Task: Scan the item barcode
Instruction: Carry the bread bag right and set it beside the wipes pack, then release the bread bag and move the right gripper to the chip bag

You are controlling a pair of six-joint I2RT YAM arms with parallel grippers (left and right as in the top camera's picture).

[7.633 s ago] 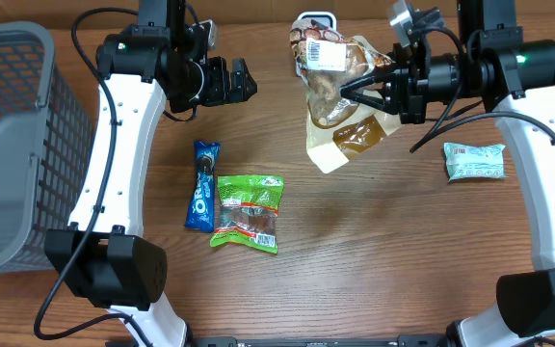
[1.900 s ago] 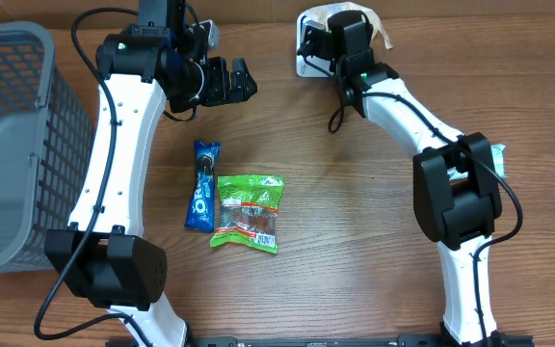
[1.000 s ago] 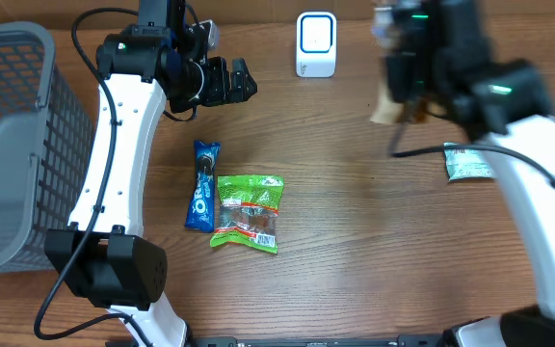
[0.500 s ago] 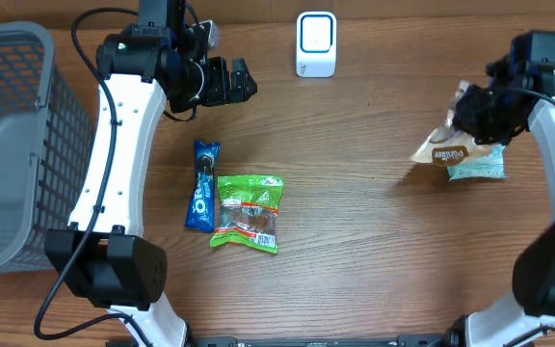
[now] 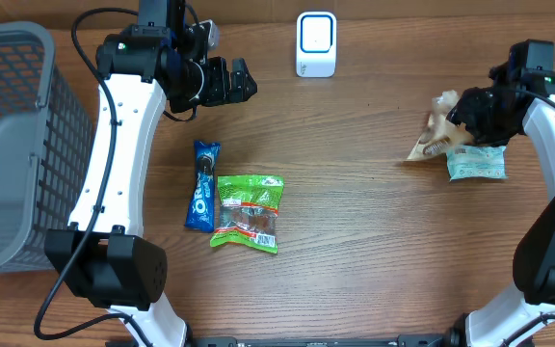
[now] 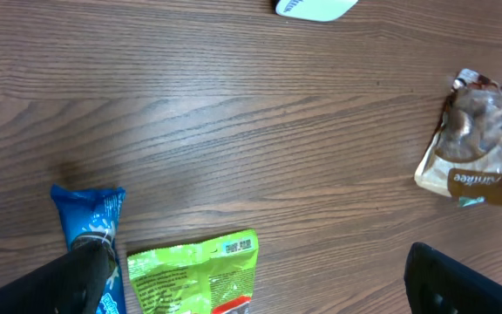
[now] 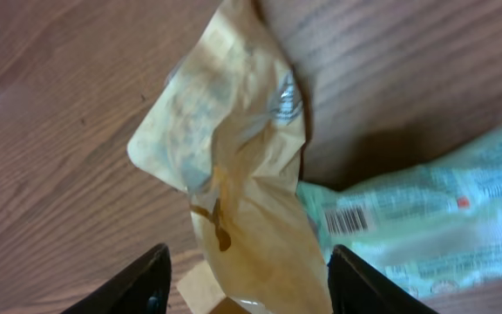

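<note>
A tan and clear snack bag (image 5: 435,135) lies at the right of the table, leaning on a teal packet (image 5: 477,162). My right gripper (image 5: 462,118) hangs over it, open. In the right wrist view the bag (image 7: 242,174) sits between the spread fingers, and the teal packet (image 7: 425,218) shows a barcode (image 7: 349,220). The white scanner (image 5: 316,43) stands at the back centre. My left gripper (image 5: 239,82) is open, well above the table, holding nothing. The left wrist view looks down on the bag (image 6: 476,148).
A blue Oreo pack (image 5: 201,185) and a green snack packet (image 5: 249,212) lie side by side left of centre. A grey mesh basket (image 5: 8,145) fills the far left edge.
My right arm swung the snack bag from the scanner to the right side of the table, then its jaws opened. The bag dropped beside the teal packet. The left arm stayed still.
</note>
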